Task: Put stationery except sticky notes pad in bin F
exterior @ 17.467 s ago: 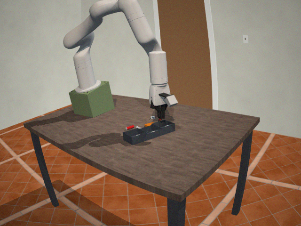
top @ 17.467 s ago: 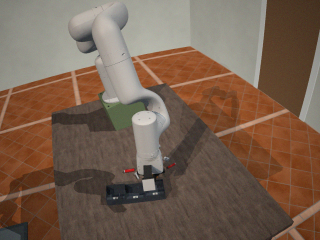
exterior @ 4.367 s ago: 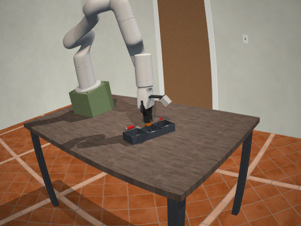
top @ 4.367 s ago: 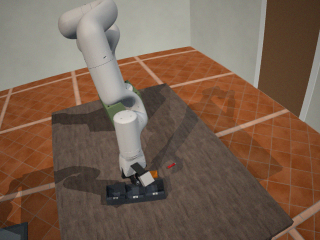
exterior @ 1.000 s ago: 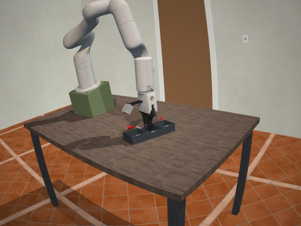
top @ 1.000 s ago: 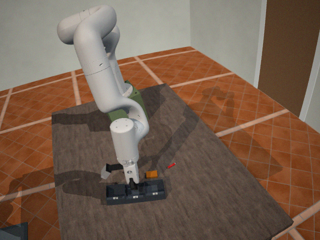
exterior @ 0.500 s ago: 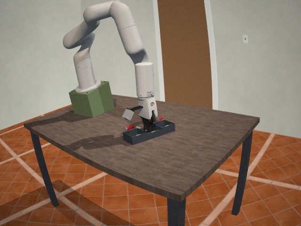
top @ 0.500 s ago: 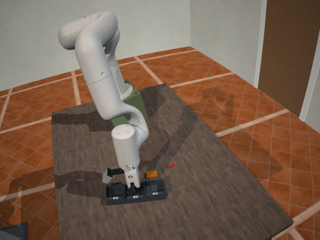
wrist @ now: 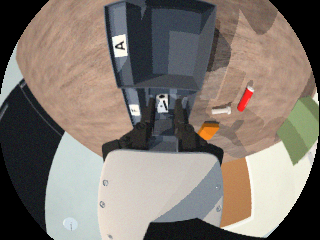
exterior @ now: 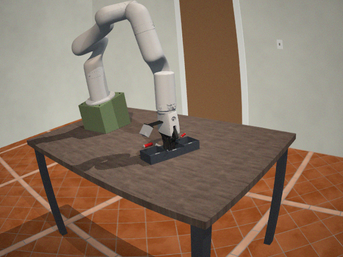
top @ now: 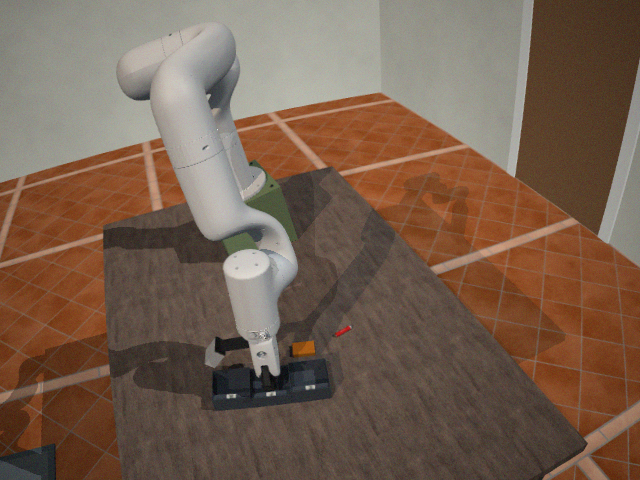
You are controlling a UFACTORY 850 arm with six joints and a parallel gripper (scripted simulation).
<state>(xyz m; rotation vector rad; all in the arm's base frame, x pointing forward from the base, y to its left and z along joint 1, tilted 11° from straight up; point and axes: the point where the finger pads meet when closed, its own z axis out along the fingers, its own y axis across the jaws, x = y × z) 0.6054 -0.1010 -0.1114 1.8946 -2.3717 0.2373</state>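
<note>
A dark row of three bins (top: 271, 384) stands on the table; it also shows in the exterior view (exterior: 169, 150). In the wrist view the far bin (wrist: 163, 40) carries the letter A. My gripper (top: 266, 378) reaches straight down into the middle bin, fingers partly open; it also shows in the exterior view (exterior: 169, 143) and in the wrist view (wrist: 162, 110). A small pale thing (wrist: 162, 102) sits low between the fingertips, inside that bin. The fingers don't hide the middle bin's label. An orange pad of sticky notes (top: 302, 348) lies just behind the bins.
A thin red thing (top: 342, 331) lies behind the bins' right end. A red cylinder (exterior: 148, 144) and a small silver bolt (exterior: 157, 144) lie by the other end. The green robot base (exterior: 104, 112) stands at the table's back.
</note>
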